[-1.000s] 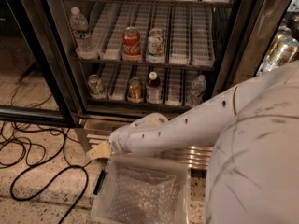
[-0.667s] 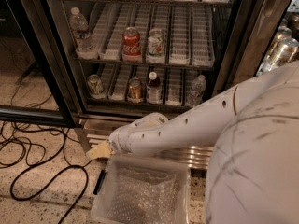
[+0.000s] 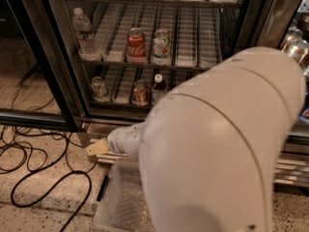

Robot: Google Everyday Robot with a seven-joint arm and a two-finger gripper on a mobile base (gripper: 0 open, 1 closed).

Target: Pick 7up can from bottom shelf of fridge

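Observation:
The fridge stands open, its white wire racks in view. The 7up can, dull green and silvery, stands upright at the left of the bottom shelf. An orange-brown can and a white-capped bottle stand to its right. My gripper is low in front of the fridge base, below the 7up can and well apart from it. My white arm fills the right half of the view and hides the right part of the bottom shelf.
The rack above holds a water bottle, a red cola can and a white-and-green can. A clear plastic bin sits on the floor under my arm. Black cables lie on the floor at left. The ribbed steel base shows at right.
My arm's large upper link has swung left and now covers much more of the middle, hiding the bottle at the bottom shelf's right. The gripper has stayed nearly in place.

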